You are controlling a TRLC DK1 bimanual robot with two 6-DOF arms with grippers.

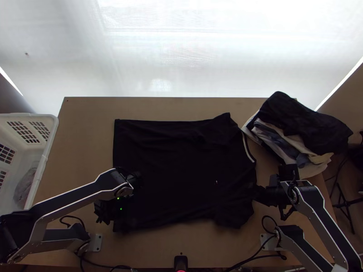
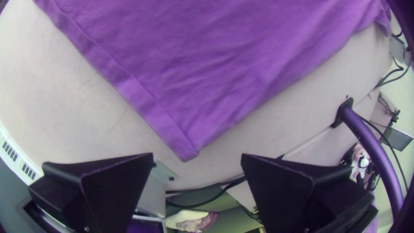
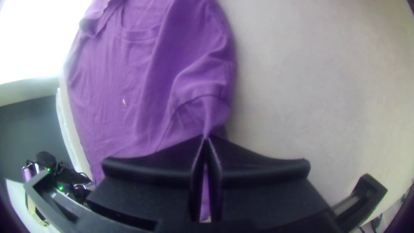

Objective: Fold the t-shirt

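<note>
Left gripper (image 1: pixel 103 217) has fingers wide near dark cloth t-shirt (image 1: pixel 181 172), at hem corner (image 2: pixel 184 149); right gripper (image 1: pixel 257 192) seems pinching sleeve (image 3: pixel 202 108).

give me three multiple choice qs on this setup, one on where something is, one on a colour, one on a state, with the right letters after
1. Where is the clothes pile?
A) near left corner of the table
B) far right corner of the table
C) middle of the table

2. What colour is the basket?
A) white
B) red
C) green

3. How do the right gripper's jaws stand?
A) wide open
B) shut on the basket's rim
C) shut on the t-shirt

1: B, the top view shows it at the table's far right.
2: A, its rim and walls are white in the top view.
3: C, cloth runs up between the closed jaws.
</note>
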